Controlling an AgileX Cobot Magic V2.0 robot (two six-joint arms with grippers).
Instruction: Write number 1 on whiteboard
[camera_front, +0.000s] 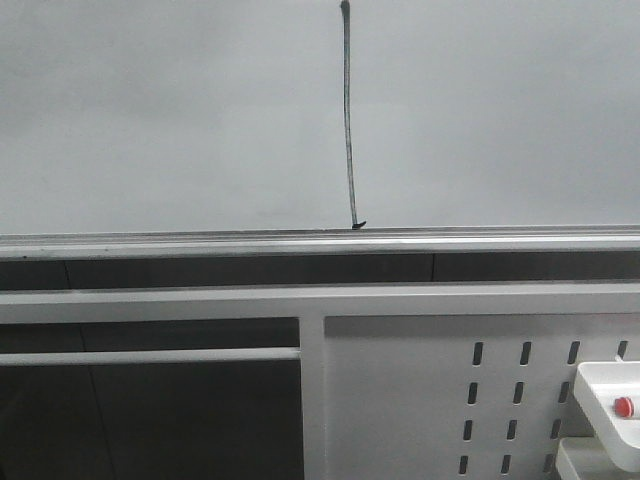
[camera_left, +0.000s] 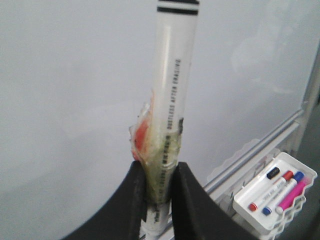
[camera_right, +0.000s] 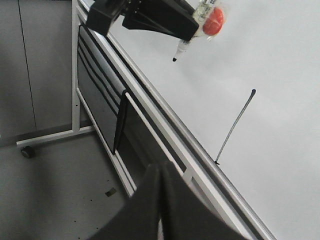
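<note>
The whiteboard (camera_front: 160, 120) fills the upper front view, with its silver rail (camera_front: 320, 243) below. The number 1 (camera_front: 349, 120) is a long thin black stroke with a small tick at its lower end near the rail. It also shows in the right wrist view (camera_right: 235, 127). My left gripper (camera_left: 159, 172) is shut on a white-bodied marker pen (camera_left: 170, 75) wrapped in tape with a red patch. In the right wrist view the left gripper (camera_right: 150, 15) holds the pen's black tip (camera_right: 175, 59) near the board, well aside from the stroke. My right gripper (camera_right: 160, 167) is shut and empty, below the rail.
A white tray (camera_left: 250, 210) with several markers hangs under the board at the right; it also shows in the front view (camera_front: 600, 385). A grey-white panel with slot holes (camera_front: 400, 400) sits below the rail. The board's stand has a caster wheel (camera_right: 27, 151) on the grey floor.
</note>
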